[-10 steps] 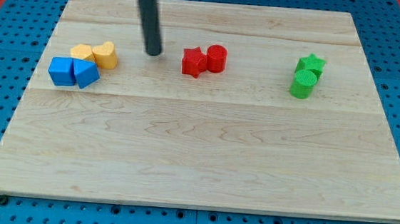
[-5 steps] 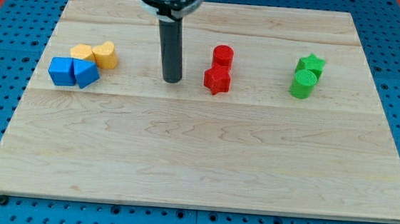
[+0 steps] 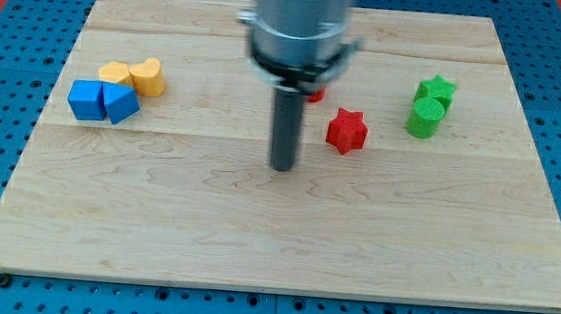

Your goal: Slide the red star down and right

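While my rod stands near the middle of the wooden board (image 3: 284, 238), my tip (image 3: 281, 167) rests on bare wood, to the view's left of and slightly below the red star (image 3: 347, 130), close to it but apart. I carry no pincer, only this rod, so nothing is grasped. Just above my tip, a red block (image 3: 315, 96) peeks from behind the arm, its shape hidden. Toward the view's right, a green star (image 3: 436, 89) touches a green cylinder (image 3: 425, 118). At the view's left, two yellow blocks (image 3: 134, 74) touch two blue blocks (image 3: 102, 101).
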